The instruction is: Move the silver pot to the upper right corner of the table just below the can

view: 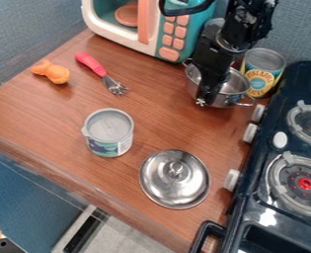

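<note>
The silver pot (221, 100) stands upright at the upper right of the table, with side handles. Directly behind it and to its right is the yellow-labelled can (262, 72), close to the pot's rim. My gripper (205, 99) hangs down from the top over the pot, in front of its opening, and hides part of the rim and inside. How the fingers stand around the pot's wall is unclear.
A toy microwave (144, 27) is at the back, left of the arm. The stove (283, 163) borders the right side. A silver lid (175, 179), another can (109, 132), a pink-handled whisk (101, 72) and an orange toy (51, 72) lie or stand on the table (45, 116).
</note>
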You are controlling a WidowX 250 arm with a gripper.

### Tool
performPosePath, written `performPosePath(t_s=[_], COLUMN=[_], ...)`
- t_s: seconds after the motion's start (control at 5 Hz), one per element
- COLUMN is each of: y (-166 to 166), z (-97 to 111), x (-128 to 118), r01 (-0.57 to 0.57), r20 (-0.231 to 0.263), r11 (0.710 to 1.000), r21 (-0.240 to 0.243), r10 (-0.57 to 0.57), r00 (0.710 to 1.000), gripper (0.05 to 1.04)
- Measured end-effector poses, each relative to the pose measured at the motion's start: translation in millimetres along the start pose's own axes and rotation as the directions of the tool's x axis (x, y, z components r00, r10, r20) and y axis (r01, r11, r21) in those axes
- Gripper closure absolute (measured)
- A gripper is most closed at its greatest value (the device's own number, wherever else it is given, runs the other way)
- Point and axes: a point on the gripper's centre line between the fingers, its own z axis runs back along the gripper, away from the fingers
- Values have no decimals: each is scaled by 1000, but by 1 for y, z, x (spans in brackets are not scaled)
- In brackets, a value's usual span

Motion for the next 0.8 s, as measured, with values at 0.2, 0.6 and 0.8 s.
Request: performPosePath(t_s=[0.2,0.6,0.8], y=[-2,10,21], z=[-1,-21,-27], x=[3,4,2], r01=[3,44,44], r20=[-3,-3,-21], r11=[1000,999,998], r21=[-9,25,54], r10=[-3,-44,-43], r00=[1000,999,999], gripper=[1015,1015,997])
